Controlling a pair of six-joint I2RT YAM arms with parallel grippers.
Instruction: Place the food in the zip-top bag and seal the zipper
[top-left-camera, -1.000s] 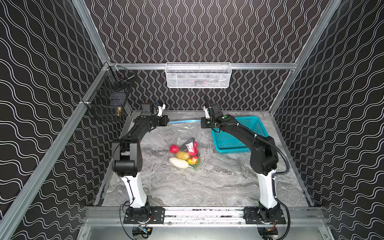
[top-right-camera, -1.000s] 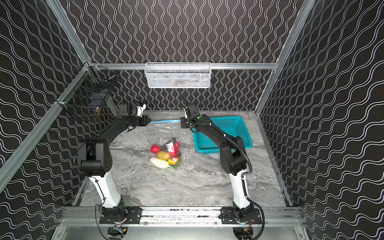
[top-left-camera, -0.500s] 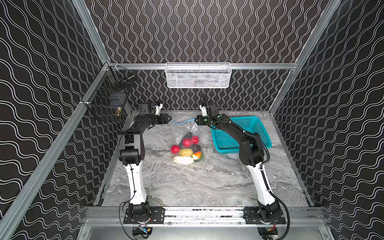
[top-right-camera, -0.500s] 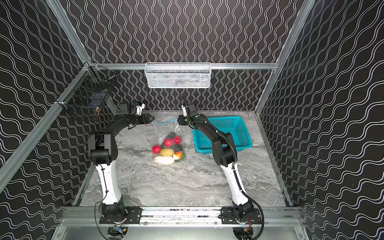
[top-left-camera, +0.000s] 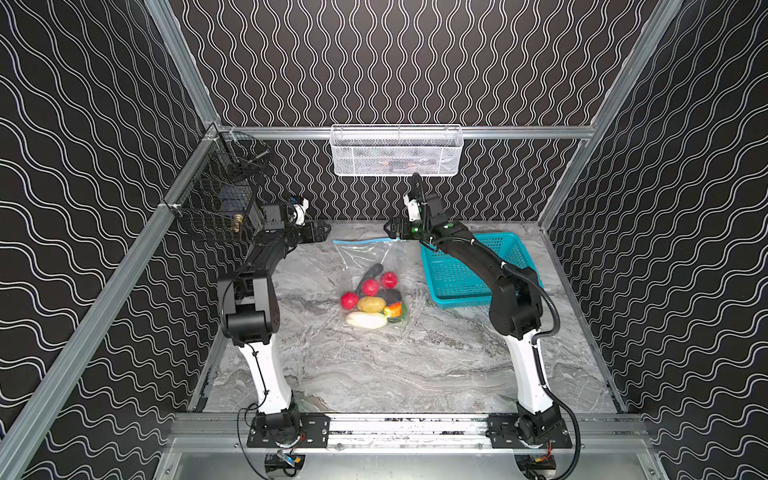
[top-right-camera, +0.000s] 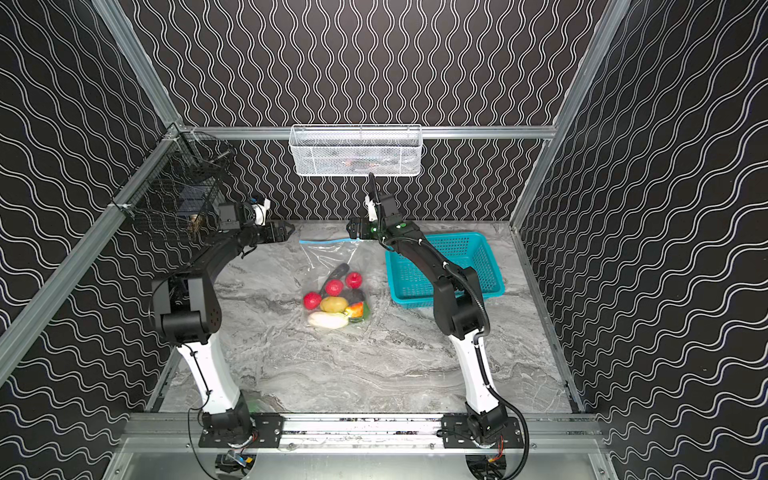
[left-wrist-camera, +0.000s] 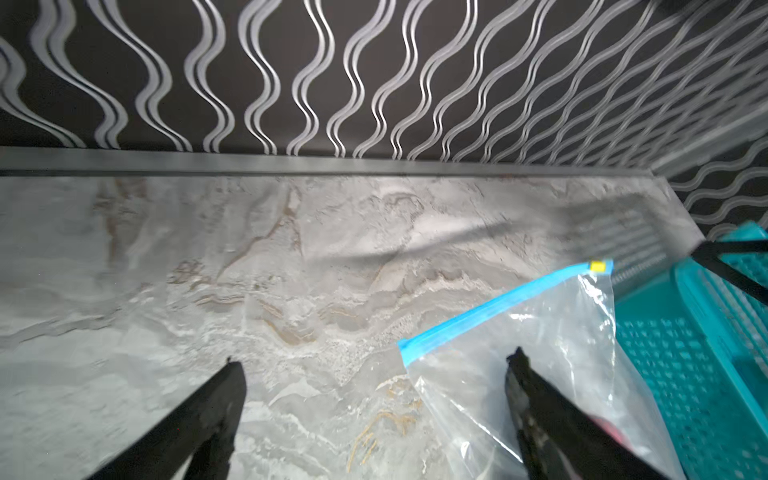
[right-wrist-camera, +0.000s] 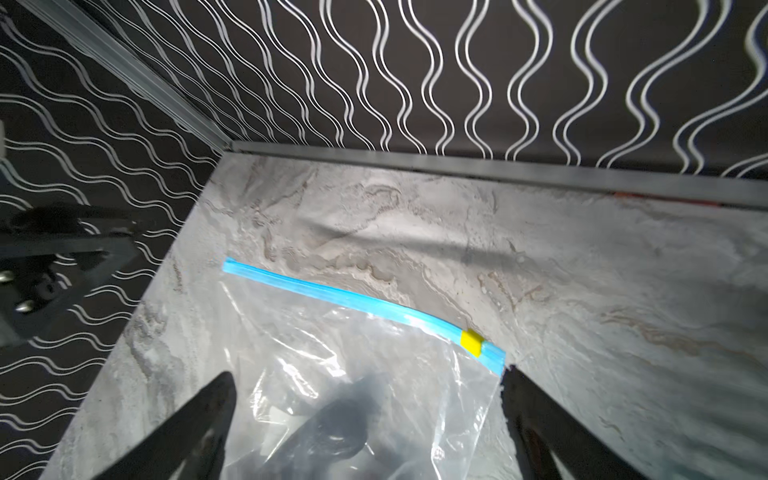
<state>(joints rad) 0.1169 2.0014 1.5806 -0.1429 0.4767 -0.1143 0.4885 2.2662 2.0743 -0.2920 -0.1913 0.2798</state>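
A clear, flexible zip-top bag (top-left-camera: 362, 258) lies flat on the grey marbled table (top-left-camera: 374, 365), mouth toward the back wall; the food (top-left-camera: 372, 301) is bunched inside at its closed near end: three red round fruits, a white oblong piece, a yellow potato-like one, dark pieces and an orange-red one. The thin light-blue zipper (right-wrist-camera: 332, 291) runs as one straight strip, its lips looking pressed together; the small yellow slider tab (right-wrist-camera: 471, 343) sits at the end nearest the right gripper (top-left-camera: 392, 228). That claw's jaws stand wide apart with nothing between them, just beside the slider end. The left gripper (top-left-camera: 322, 230) is at the opposite end of the strip, jaws also spread and empty; one finger overlaps the bag's corner in its wrist view, though contact cannot be told. A teal perforated plastic basket (top-left-camera: 461, 298) stands just right of the bag.
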